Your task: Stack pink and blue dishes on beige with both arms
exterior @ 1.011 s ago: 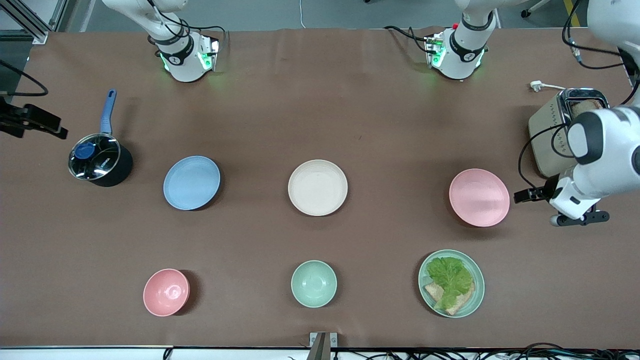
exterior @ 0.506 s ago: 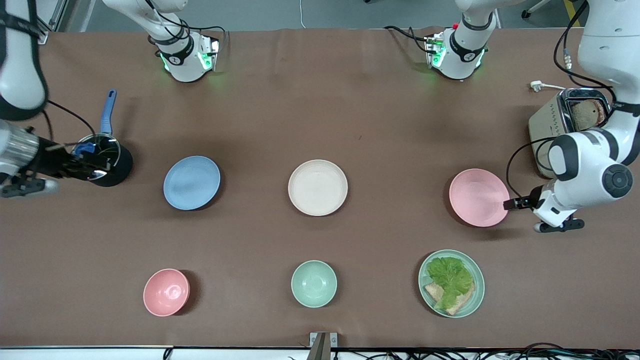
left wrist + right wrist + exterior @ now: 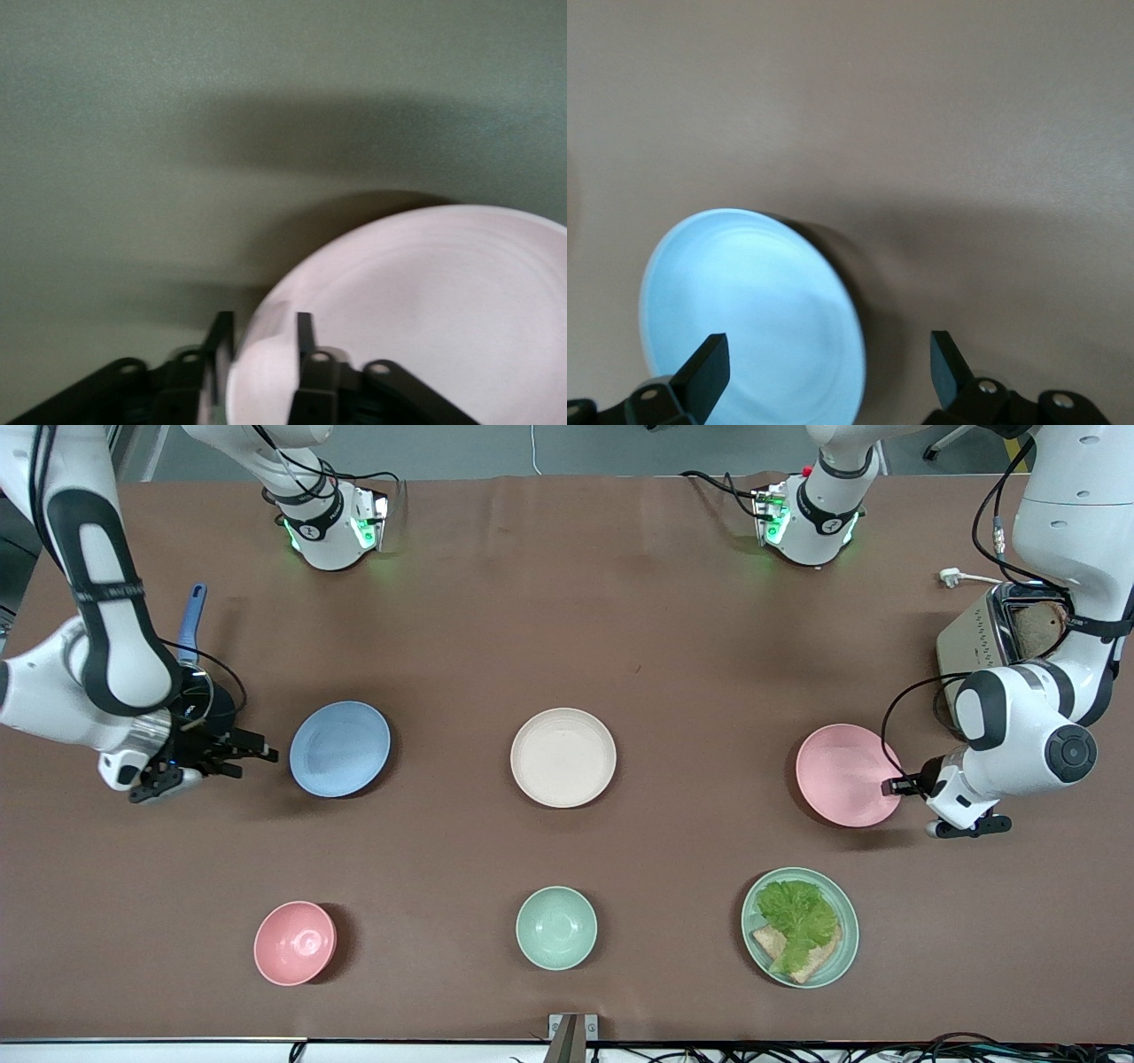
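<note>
The cream-beige plate (image 3: 563, 757) lies at the table's middle. The light blue plate (image 3: 339, 748) (image 3: 753, 310) lies beside it toward the right arm's end. My right gripper (image 3: 261, 755) (image 3: 826, 367) hangs open and wide at that plate's outer edge, clear of it. The pale pink plate (image 3: 846, 775) (image 3: 416, 301) rests flat toward the left arm's end. My left gripper (image 3: 889, 786) (image 3: 261, 341) is at its outer rim, open with a narrow gap. One finger sits over the plate and the other outside the rim.
A dark pot (image 3: 199, 713) with a blue handle stands under the right arm. A toaster (image 3: 979, 646) holding bread stands by the left arm. Nearer the front camera are a pink bowl (image 3: 294, 942), a mint bowl (image 3: 555, 927) and a mint plate (image 3: 842, 948) of lettuce and bread.
The right arm swung in from the table's end, past the pot, to the blue plate's edge. The left gripper slid onto the pink plate's rim. No plate has moved.
</note>
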Controlling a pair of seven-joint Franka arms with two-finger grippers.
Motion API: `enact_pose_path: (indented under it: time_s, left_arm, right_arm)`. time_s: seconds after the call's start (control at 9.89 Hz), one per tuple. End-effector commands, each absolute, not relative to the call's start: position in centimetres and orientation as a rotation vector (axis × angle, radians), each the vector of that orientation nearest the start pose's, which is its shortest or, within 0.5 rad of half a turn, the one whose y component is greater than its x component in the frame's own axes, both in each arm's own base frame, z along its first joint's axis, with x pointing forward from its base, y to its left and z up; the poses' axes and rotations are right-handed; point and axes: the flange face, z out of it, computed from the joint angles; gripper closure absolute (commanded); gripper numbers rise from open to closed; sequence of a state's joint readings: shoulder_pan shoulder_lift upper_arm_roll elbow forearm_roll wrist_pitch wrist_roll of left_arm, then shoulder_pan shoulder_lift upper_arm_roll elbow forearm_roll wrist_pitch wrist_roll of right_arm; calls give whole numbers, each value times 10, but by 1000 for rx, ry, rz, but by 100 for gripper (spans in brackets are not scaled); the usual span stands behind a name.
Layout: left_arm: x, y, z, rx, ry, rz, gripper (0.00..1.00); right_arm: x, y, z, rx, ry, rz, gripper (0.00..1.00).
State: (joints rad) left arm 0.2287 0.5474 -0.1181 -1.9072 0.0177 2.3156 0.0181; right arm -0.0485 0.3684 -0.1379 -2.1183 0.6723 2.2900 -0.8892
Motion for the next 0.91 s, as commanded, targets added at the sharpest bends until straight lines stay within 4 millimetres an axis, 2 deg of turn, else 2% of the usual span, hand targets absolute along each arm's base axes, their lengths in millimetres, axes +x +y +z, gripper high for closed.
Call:
enact_pose_path:
  time_s: [0.0, 0.1, 0.2, 0.3, 0.4, 0.51, 0.61, 0.71, 0.81]
  left_arm:
    - [607, 67, 184, -3208, -143, 229, 94]
    - [608, 65, 184, -3211, -138, 231, 100]
    - [609, 58, 188, -3217, -125, 228, 100]
    - [612, 50, 204, -3221, -117, 211, 100]
    - [614, 39, 230, -3224, -85, 216, 100]
    - [618, 19, 260, -3254, -64, 217, 100]
    - [618, -4, 294, -3290, -45, 233, 100]
    - [617, -24, 321, -3318, -28, 247, 100]
    - [614, -55, 342, -3348, -37, 276, 100]
  right_arm:
    - [542, -88, 195, -2637, -316, -156, 0]
    - [536, -84, 187, -2626, -306, -180, 0]
    - [528, -75, 178, -2642, -295, -177, 1]
    - [524, -67, 175, -2646, -297, -174, 9]
    - [524, -67, 174, -2647, -299, -171, 14]
    - [521, -65, 172, -2644, -299, -162, 19]
    - [519, -65, 170, -2644, -296, -154, 33]
    - [517, -64, 168, -2639, -294, -145, 63]
    - [517, -64, 167, -2637, -291, -141, 85]
